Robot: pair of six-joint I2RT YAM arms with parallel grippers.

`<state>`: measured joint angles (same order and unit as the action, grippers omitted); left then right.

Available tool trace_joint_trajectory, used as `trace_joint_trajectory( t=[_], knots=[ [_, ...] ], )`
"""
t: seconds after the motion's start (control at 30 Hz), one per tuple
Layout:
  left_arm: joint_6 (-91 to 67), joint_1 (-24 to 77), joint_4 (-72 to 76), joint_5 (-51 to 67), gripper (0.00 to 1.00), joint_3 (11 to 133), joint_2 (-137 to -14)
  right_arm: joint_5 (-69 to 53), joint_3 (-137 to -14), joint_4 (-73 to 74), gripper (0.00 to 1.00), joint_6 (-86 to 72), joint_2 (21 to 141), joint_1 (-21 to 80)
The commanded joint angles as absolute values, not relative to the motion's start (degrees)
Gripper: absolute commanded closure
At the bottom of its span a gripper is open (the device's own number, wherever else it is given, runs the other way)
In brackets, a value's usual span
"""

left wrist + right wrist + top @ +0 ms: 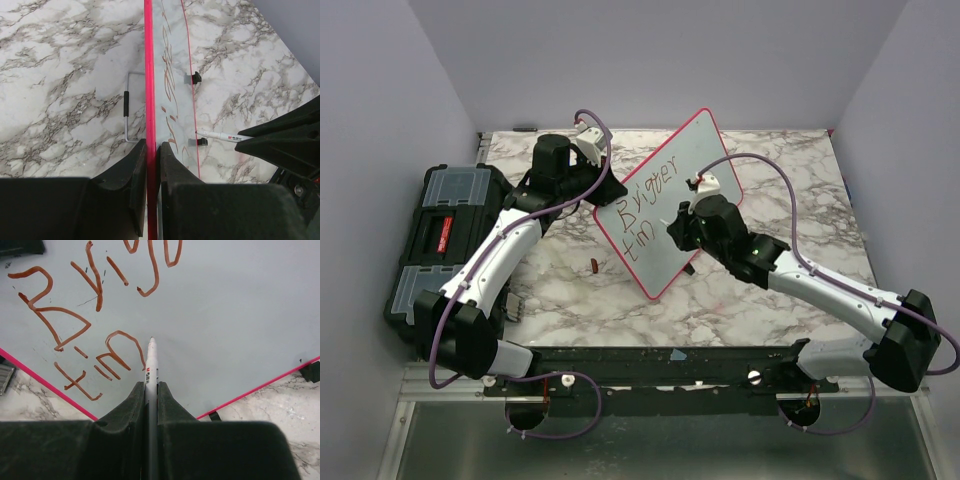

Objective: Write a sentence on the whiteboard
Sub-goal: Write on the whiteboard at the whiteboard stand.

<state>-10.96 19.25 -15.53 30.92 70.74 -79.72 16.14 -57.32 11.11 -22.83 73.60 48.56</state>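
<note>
Right claw (151, 386) gripping marker (151, 359), whiteboard (240, 315) part-lettered

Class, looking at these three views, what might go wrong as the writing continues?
The left end effector grips the whiteboard only by its thin edge, so marker pressure may tilt or slip it. The right end effector holds the marker tip beside the unfinished sentence; a drifting stroke may overwrite it.

Whiteboard (708, 150): handwritten sentence (655, 205) in reddish-brown ink; upper line reads "Brigger", lower line reads "tim".
Marker pen (151, 362): red logo and dark print, too small to read.
Black toolbox (420, 215): red label (444, 233), illegible.
</note>
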Motion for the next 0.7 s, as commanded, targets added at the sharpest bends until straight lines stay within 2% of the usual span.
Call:
trace_joint_trajectory(
  t=[0.0,0.67],
  knots=[
    [-6.9,19.5,-12.8,31.6,1.0,70.8,-78.4,13.1,-55.8,8.1,0.99,-22.2,72.9,47.5],
    [-6.9,19.5,-12.9,31.5,1.0,71.2,-79.0,9.6,-54.4,5.1,0.99,-22.9,75.1,46.8]
  ],
)
